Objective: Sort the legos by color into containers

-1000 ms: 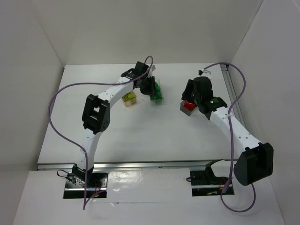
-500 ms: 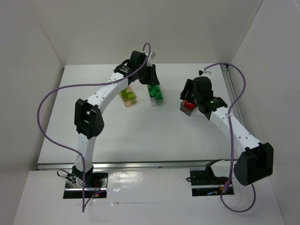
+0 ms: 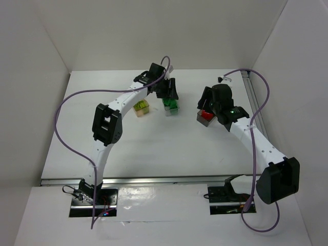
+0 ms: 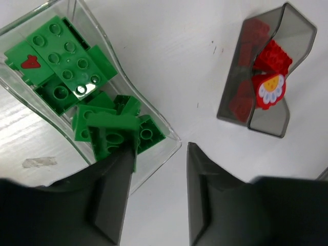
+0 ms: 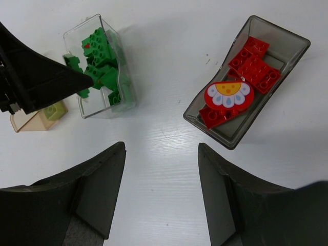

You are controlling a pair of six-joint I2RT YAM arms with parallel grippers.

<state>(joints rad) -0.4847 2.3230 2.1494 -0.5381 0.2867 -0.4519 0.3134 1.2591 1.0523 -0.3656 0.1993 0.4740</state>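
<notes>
Comparing with a second ago: the left gripper (image 4: pixel 159 154) has gone from shut to parted over the clear bin (image 4: pixel 169 137), far centre of the table. Nothing sits between its jaws. A green brick (image 4: pixel 108 128) lies on the green pile by one finger. Judged released, so one more is sorted. It rests tipped, long axis crosswise to the bin's length. The right gripper (image 5: pixel 161 154) hangs open and empty, left of the grey bin (image 5: pixel 287 72).
</notes>
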